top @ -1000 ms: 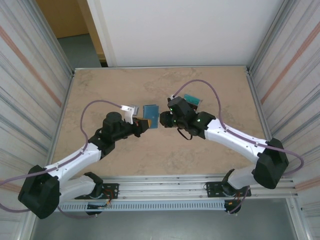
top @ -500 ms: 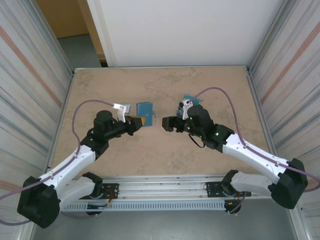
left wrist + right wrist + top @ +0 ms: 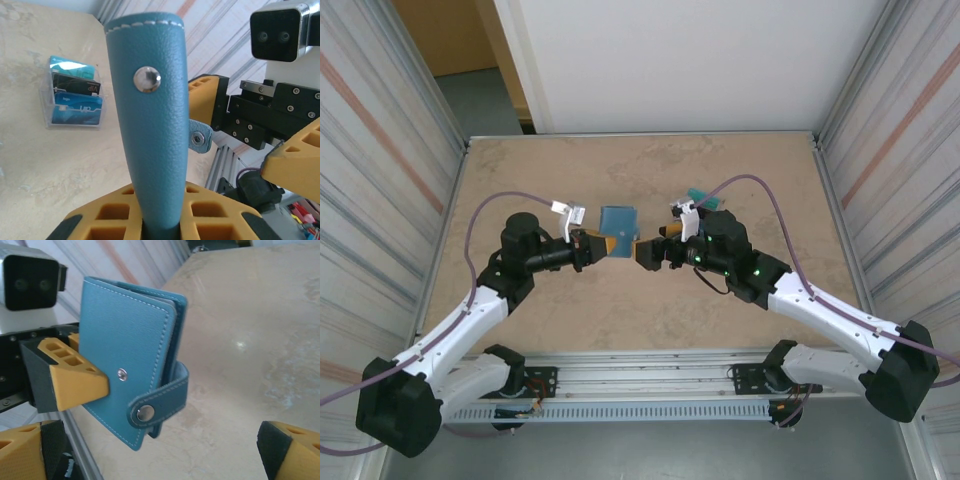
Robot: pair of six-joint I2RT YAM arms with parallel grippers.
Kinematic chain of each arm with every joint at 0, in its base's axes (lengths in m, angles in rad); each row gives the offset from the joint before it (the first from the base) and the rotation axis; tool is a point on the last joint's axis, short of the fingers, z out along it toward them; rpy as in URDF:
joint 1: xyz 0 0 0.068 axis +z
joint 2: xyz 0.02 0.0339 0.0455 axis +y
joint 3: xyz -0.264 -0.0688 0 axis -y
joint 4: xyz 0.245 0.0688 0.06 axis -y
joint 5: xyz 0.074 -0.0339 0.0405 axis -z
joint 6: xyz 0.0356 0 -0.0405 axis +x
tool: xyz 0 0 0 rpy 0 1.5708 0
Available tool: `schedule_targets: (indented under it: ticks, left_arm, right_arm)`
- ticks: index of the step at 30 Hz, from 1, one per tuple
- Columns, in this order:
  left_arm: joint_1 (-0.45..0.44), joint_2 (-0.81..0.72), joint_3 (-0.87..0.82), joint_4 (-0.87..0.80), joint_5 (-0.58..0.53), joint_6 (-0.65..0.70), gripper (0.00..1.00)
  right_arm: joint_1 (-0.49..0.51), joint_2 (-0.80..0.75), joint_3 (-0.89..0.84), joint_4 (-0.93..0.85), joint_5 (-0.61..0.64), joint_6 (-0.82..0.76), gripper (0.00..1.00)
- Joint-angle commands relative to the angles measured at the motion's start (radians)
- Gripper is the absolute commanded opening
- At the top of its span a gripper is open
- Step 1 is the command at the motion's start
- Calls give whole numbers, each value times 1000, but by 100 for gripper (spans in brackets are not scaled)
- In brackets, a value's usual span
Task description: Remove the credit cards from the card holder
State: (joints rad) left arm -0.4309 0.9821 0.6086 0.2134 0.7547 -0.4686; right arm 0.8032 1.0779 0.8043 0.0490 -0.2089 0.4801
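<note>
- Card holder [image 3: 127, 347], teal-blue leather, is pinched at one end by the left gripper [image 3: 604, 245]. The gripper's yellow fingers [image 3: 100, 220] are clamped on it above mid-table.
- Its long axis runs across those fingers, with the free end pointing to the back of the table. It is folded shut, and the closure tab [image 3: 199, 137] hangs loose, off the bare snap stud [image 3: 147, 80].
- Right gripper [image 3: 646, 252] faces the holder from just beside it, jaws spread wide and holding nothing.
- Farther back on the marble-patterned table [image 3: 540, 180], the credit cards [image 3: 75, 90], teal, black and blue, sit stacked in a clear tray [image 3: 47, 112].
</note>
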Motion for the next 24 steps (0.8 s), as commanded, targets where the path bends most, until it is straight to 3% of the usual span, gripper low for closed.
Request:
schedule_targets:
  ticks: [1,4,15,20,24]
  left_arm:
    - [11,-19,33,50,81,-7,0]
    - [11,-17,31,71,107,-24,0]
    - [11,-28,17,117,159,-45,0]
    - [11,-30,-4,174,181,-68,0]
    - [11,-28,-10,227,224,-94,0]
  right_arm:
    - [-11,-19,-10,54,-64,-41,99]
    - [-18,-8,-4,51,-83,-47,98]
    - [-36,-8,-12,48,-107,-54,72]
    - [-61,-69,-94,135,-170,-46,66]
    - [-114,-114,-153,212,-229,-6,55]
